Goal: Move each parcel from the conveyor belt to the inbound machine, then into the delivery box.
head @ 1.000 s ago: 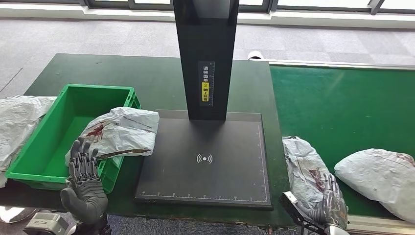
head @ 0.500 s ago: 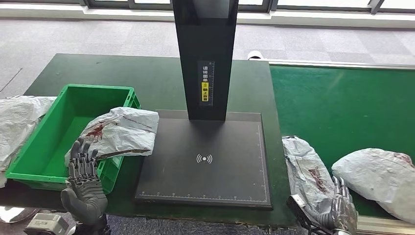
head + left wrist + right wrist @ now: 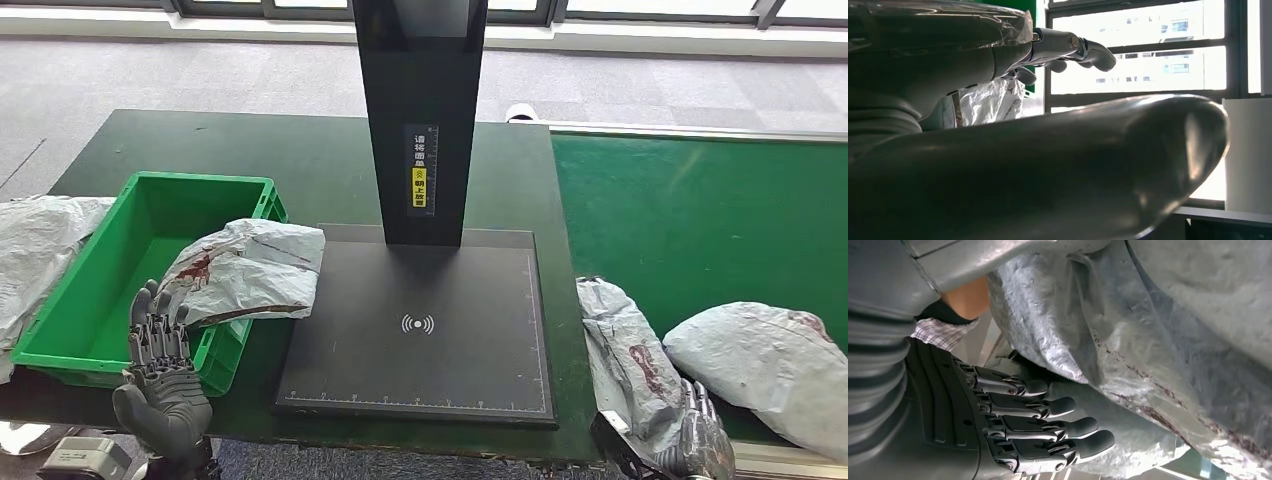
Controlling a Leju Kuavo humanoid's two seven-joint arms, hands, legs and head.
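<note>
A crumpled grey parcel (image 3: 625, 350) lies at the conveyor belt's (image 3: 700, 220) left end, beside the inbound machine's black plate (image 3: 418, 370). My right hand (image 3: 700, 440) is at that parcel's near end. Its fingers (image 3: 1048, 425) are stretched out flat against the parcel (image 3: 1128, 340) and grip nothing. A second parcel (image 3: 765, 370) lies further right on the belt. Another parcel (image 3: 250, 268) is draped over the right wall of the green delivery box (image 3: 100, 300). My left hand (image 3: 160, 385) stands open in front of the box with its fingers (image 3: 1073, 47) straight, just short of that parcel (image 3: 993, 100).
The machine's black post (image 3: 420, 120) rises from the back of the plate. One more grey parcel (image 3: 35, 250) lies on the table left of the box. A person's plaid sleeve (image 3: 943, 332) shows in the right wrist view. The belt's far half is bare green.
My right hand has slid right and lower along the near parcel's end. The second parcel has crept left on the belt. My left hand has shifted slightly left and down.
</note>
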